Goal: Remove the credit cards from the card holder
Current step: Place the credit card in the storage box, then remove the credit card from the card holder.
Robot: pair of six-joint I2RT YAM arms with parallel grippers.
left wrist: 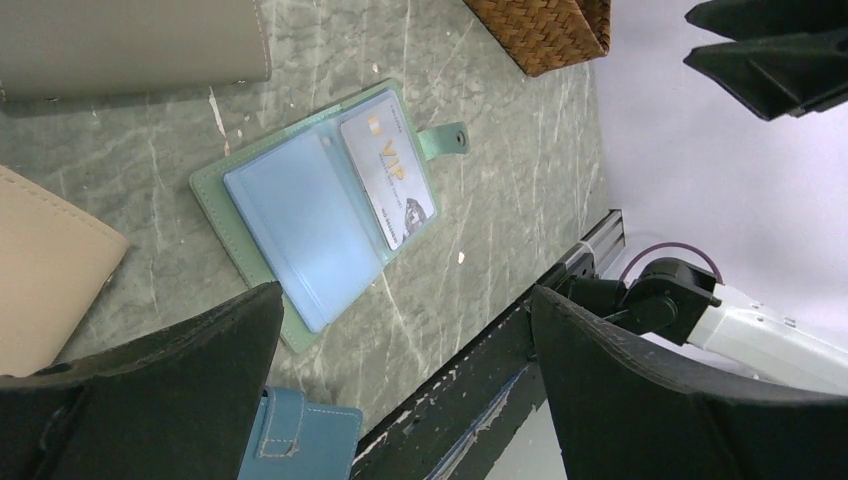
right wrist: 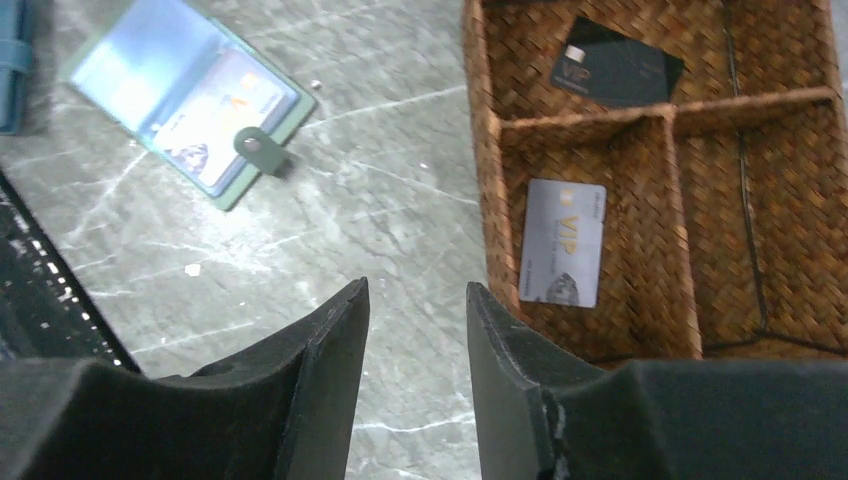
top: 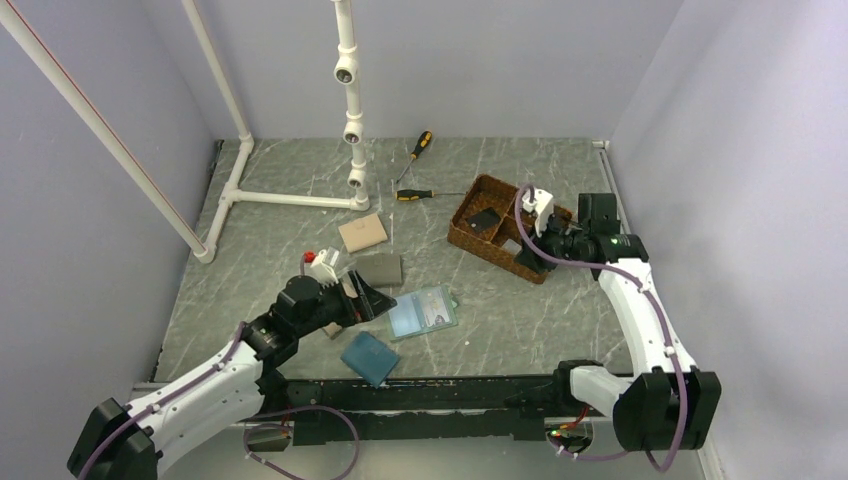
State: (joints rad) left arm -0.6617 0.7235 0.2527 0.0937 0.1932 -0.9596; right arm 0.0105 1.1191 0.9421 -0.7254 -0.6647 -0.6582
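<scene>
Left arm nearer the open card holder [top: 423, 312]
A pale card [left wrist: 388, 180] sits in it, just ahead of the left gripper [left wrist: 405, 292], jaws wide and empty; the right gripper [right wrist: 415, 290], half-parted and empty, hangs over the basket [right wrist: 480, 150].

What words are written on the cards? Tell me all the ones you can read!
"VIP": on the pale card in the open card holder.
"VIP": on the grey card lying in the basket.
Black card in the basket: marks too small to read.
Smaller print on both VIP cards: blurred.
</scene>
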